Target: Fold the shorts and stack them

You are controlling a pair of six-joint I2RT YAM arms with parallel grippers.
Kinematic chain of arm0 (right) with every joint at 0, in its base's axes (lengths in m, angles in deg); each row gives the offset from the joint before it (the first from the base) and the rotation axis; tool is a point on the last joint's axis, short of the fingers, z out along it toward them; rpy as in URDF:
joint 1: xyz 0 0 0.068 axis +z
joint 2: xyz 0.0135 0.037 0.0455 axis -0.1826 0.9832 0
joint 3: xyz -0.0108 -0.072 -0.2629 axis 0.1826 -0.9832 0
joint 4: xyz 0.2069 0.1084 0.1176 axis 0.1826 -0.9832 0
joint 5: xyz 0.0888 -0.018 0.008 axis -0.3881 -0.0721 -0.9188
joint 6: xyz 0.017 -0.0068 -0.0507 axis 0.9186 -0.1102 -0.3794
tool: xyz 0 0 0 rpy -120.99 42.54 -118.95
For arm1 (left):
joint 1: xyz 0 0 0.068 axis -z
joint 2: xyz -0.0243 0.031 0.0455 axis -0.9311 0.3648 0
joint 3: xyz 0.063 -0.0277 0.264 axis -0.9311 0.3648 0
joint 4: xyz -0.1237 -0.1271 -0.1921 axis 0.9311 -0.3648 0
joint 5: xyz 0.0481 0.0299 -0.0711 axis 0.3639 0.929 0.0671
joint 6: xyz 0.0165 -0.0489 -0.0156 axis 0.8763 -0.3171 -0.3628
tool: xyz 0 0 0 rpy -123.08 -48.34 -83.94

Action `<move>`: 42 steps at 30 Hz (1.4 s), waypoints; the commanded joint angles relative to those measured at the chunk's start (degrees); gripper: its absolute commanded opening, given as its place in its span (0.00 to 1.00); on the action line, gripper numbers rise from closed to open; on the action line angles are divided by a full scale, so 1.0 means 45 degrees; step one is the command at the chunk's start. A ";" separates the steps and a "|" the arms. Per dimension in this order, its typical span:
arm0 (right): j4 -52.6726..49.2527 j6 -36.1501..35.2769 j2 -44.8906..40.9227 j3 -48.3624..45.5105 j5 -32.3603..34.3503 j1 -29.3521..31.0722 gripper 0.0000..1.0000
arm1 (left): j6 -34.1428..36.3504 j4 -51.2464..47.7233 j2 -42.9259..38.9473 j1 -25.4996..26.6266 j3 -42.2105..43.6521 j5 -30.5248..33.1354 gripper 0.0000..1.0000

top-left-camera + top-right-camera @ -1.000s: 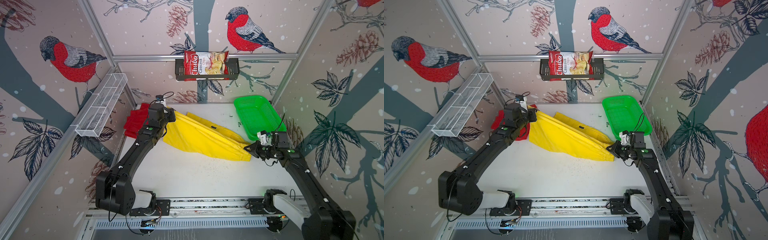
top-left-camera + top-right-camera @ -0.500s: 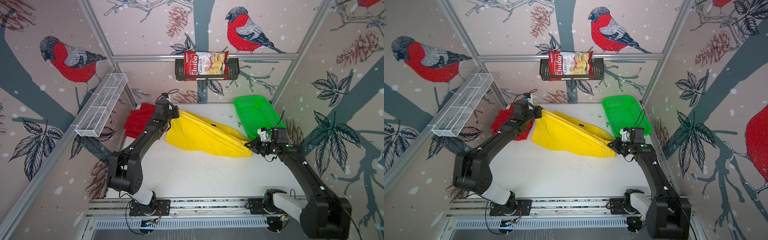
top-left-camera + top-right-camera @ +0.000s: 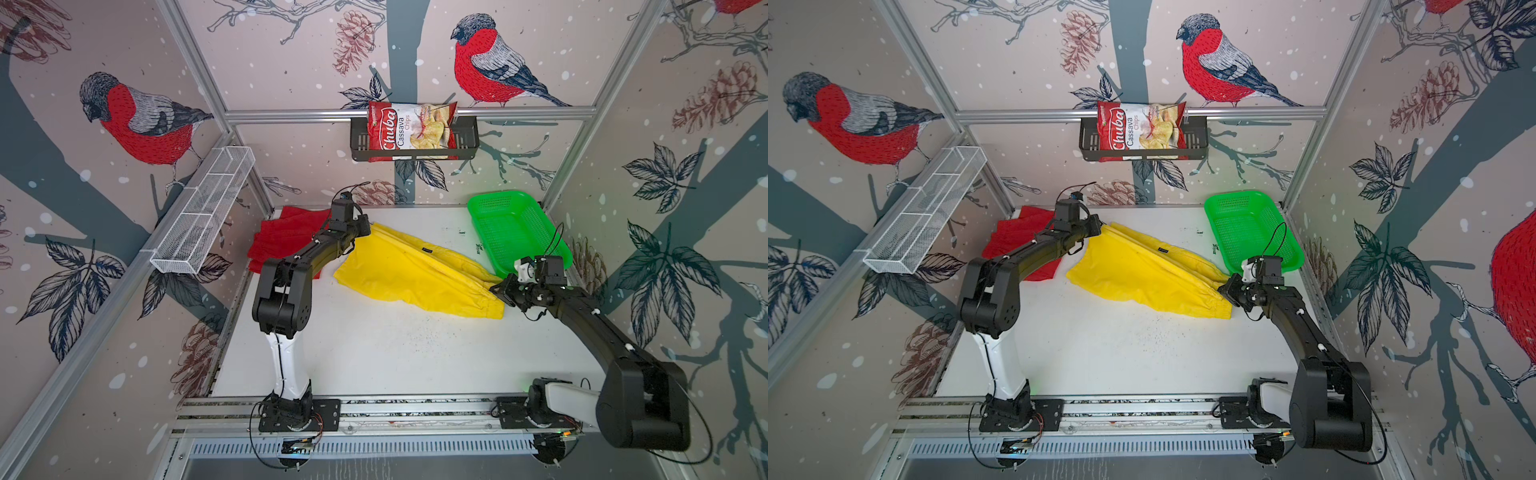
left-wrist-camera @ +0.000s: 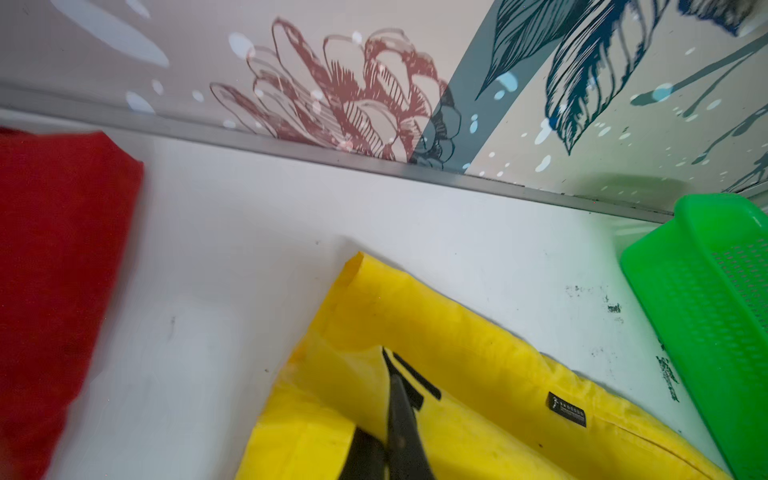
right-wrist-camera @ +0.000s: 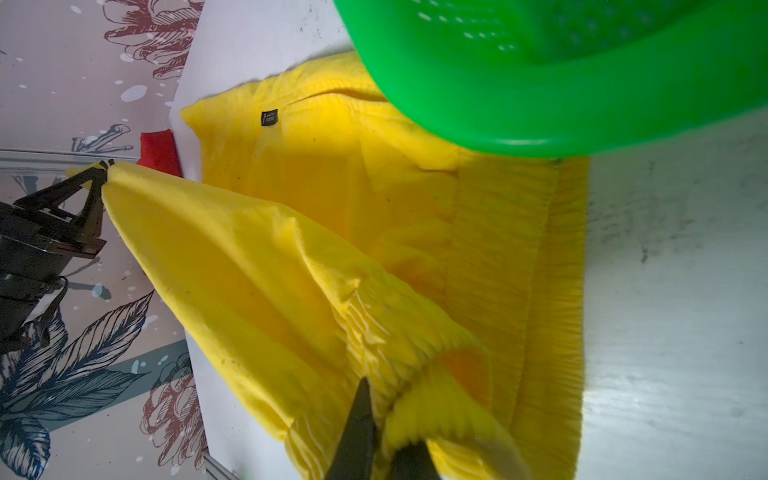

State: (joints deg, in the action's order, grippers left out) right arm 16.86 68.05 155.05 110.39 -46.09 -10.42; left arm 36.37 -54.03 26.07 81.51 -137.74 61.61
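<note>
Left hand (image 3: pixel 368 227) clamped shut on yellow shorts (image 3: pixel 415 278) leg hem, right hand (image 3: pixel 498 291) pinched on the waistband. Long axis runs diagonally, far-left to near-right, over tabletop (image 3: pixel 395 353). Red shorts (image 3: pixel 282 241) in far-left corner.

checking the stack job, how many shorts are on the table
2. Yellow shorts mid-table by the green basket; red shorts in the far left corner, partly behind an arm.

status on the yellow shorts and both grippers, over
Left gripper shut on yellow shorts, leg corner. Right gripper shut on waistband end. Green basket close beside right gripper. Red shorts apart, back left.
</note>
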 commanded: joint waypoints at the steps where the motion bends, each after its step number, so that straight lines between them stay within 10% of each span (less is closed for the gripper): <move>1: 0.0724 0.0565 0.0081 -0.0336 0.1167 -0.0022 0.16 | -0.0382 0.0878 0.0811 -0.0082 -0.0495 0.0087 0.03; 10: 0.1826 0.1539 -0.1005 -0.0713 0.1823 0.0235 0.50 | -0.0818 0.1248 0.2120 0.0091 -0.1174 -0.1162 0.37; 19: -0.0480 0.1216 -0.3865 0.1010 0.6159 0.2835 0.56 | -0.0710 0.0179 0.0849 0.0084 -0.0983 -0.0486 0.76; 26: 0.2878 0.1483 -0.1885 0.0623 0.5707 0.6449 0.53 | -0.1107 0.0494 -0.2406 0.0071 0.2387 -0.0652 0.71; 31: 0.3923 0.0689 0.2200 0.2141 0.5042 0.8308 0.53 | -0.2718 0.2468 -0.3944 0.0128 0.6118 -0.1725 0.49; 42: 0.3963 -0.0968 0.8008 0.5642 0.4201 0.7737 0.54 | -0.2859 0.1700 -0.2866 0.0154 0.7852 -0.0677 0.22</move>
State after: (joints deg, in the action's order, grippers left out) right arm 34.17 66.67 188.40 133.62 -26.40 25.79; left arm 24.22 -46.23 12.58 82.21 -102.86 55.99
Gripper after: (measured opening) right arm 0.537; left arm 0.227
